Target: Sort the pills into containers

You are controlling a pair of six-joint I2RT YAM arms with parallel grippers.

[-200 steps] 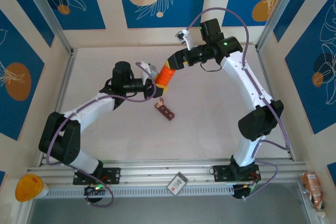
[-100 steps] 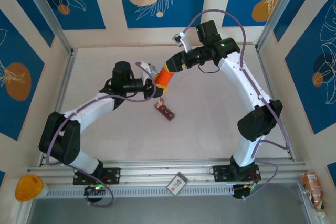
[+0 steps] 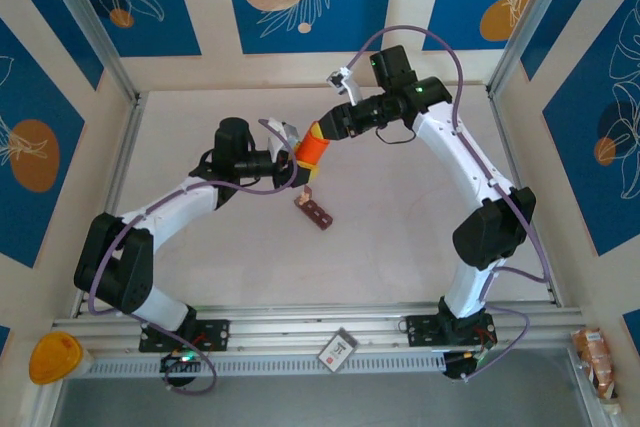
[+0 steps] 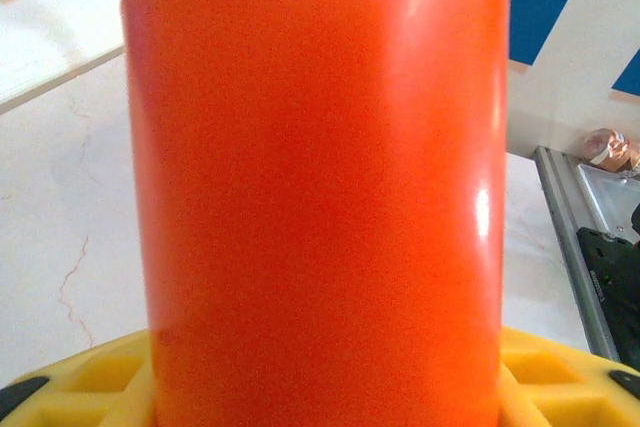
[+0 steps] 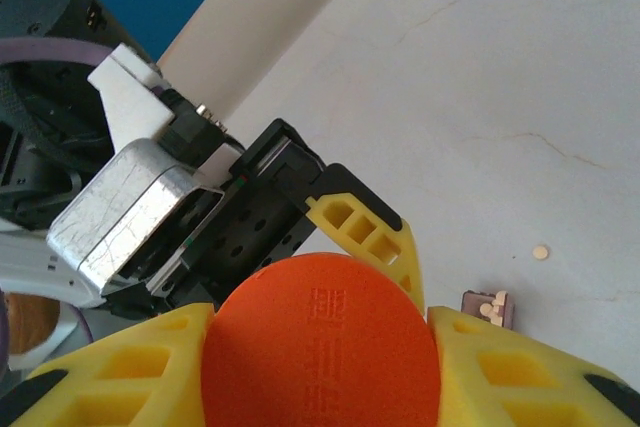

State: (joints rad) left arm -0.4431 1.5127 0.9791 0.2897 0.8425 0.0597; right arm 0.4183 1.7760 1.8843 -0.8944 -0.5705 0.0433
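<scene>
Right hand (image 3: 318, 135) closed in, pinching the one bottle (image 3: 309, 151) by its cap; left hand (image 3: 299, 160) grips its body. One containers (image 3: 315, 211) strip, one loose pill (image 5: 540, 251).

The arms (image 3: 460, 152) are white with black joints (image 3: 490, 232), looping purple cables (image 3: 410, 29) and yellow latticed gripper fingers (image 5: 500, 367).

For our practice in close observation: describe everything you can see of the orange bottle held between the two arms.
The orange bottle is a bright orange cylinder, opaque, of smooth, glossy material that looks like plastic. Its flat round cap bears faint raised marks. It is held tilted above the table. The left hand is shut on its body, with yellow fingers on either side. The right hand has yellow fingers against the cap's two sides.
</scene>
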